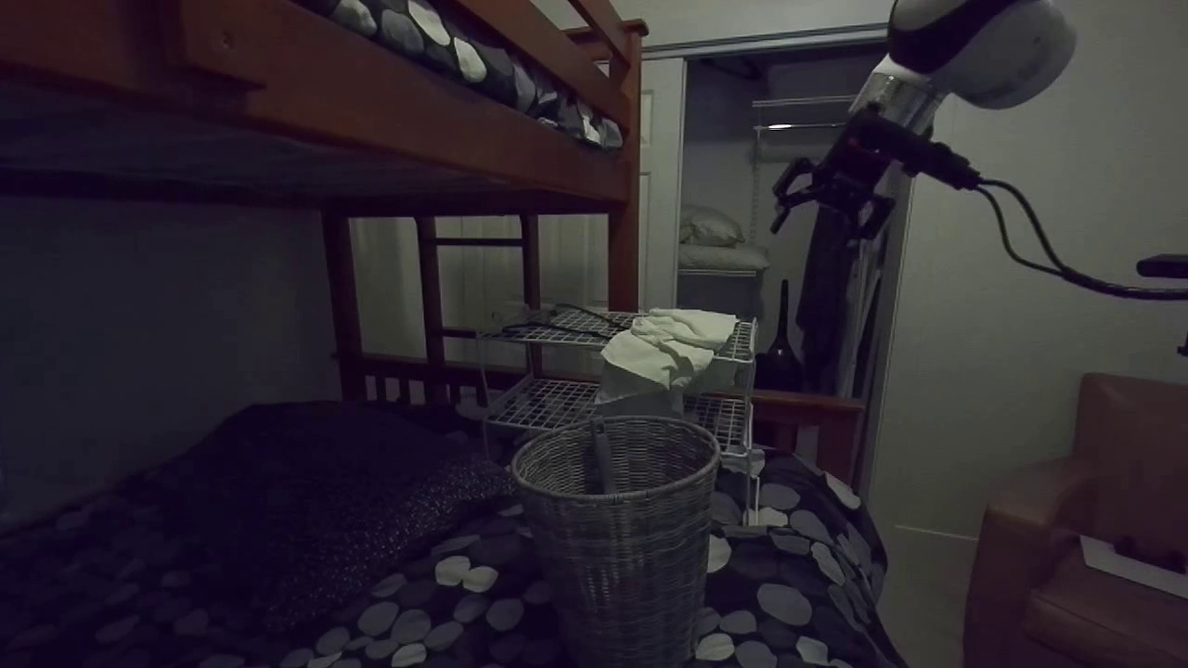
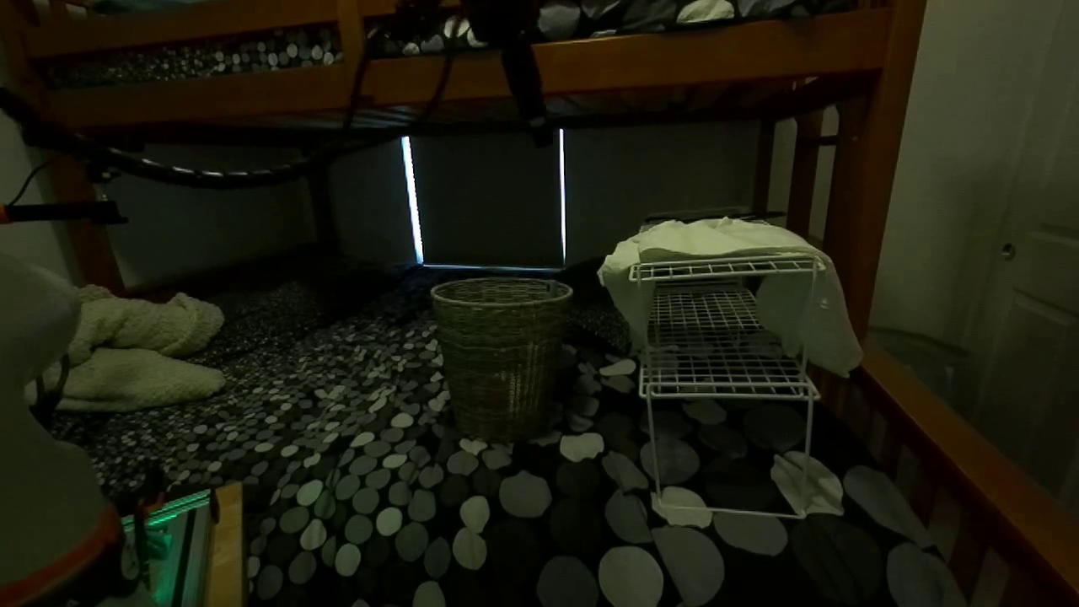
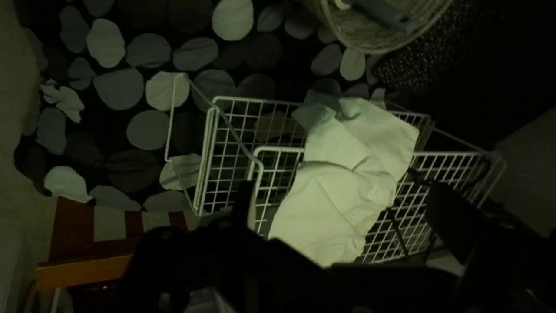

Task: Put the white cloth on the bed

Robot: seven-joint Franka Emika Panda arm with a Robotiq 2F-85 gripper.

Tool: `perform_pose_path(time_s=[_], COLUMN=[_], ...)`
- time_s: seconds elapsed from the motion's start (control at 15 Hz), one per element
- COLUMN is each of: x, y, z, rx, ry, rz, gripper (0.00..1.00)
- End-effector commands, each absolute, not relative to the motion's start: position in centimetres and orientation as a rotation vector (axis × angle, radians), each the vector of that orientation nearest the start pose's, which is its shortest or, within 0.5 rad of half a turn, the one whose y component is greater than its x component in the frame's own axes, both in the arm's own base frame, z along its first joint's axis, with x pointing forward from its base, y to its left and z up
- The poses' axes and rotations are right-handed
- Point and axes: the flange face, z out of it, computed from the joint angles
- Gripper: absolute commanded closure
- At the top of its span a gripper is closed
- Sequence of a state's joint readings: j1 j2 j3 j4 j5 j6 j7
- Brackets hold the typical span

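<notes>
The crumpled white fabric cloth [image 3: 347,174] lies draped over the top of a two-level white wire rack [image 2: 729,393], standing on the lower bunk bed [image 2: 497,539], spread in black with grey and white spots. The black two-fingered gripper [image 1: 826,225] hangs higher, clear of the cloth, its jaws spread apart. In the wrist view its dark body covers the lower end of the cloth, and the jaws' outlines sink into shadow; in an exterior view they are lost in a murky shape before the orange-brown wooden upper bunk [image 2: 716,67]. In an exterior view the cloth hangs down two sides of the rack, and a cream knitted blanket [image 2: 135,337] is partly hidden by the white robot arm [image 2: 42,438]. The tall round wicker basket [image 1: 617,557] is cut off at the top of the wrist view; the long grey object [image 3: 382,15] inside is hard to identify. A brown padded armchair [image 1: 1039,520], cropped at the right, shows only in an exterior view.
</notes>
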State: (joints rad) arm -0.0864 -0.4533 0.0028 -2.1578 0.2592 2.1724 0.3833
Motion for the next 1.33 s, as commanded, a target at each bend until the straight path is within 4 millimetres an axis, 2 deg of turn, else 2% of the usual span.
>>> perform_pose_path(time_s=[0.0, 0.07, 0.2, 0.53, 0.8, 1.0, 1.27], x=[51.7, 48.9, 50.4, 49.6, 49.6, 51.8, 55.5], y=[-3.8, -3.4, -3.5, -3.4, -3.4, -4.9, -6.9], z=[60.7, 61.6, 60.4, 61.8, 61.7, 59.9, 55.6], rx=[-2.486, -2.567, -2.571, -2.56, -2.561, -2.515, -2.523], ry=[0.939, 0.87, 0.88, 0.867, 0.868, 0.968, 0.996], rz=[-0.543, -0.591, -0.566, -0.602, -0.599, -0.575, -0.459], gripper=[0.0, 0.0, 0.0, 0.0, 0.0, 0.0, 0.0])
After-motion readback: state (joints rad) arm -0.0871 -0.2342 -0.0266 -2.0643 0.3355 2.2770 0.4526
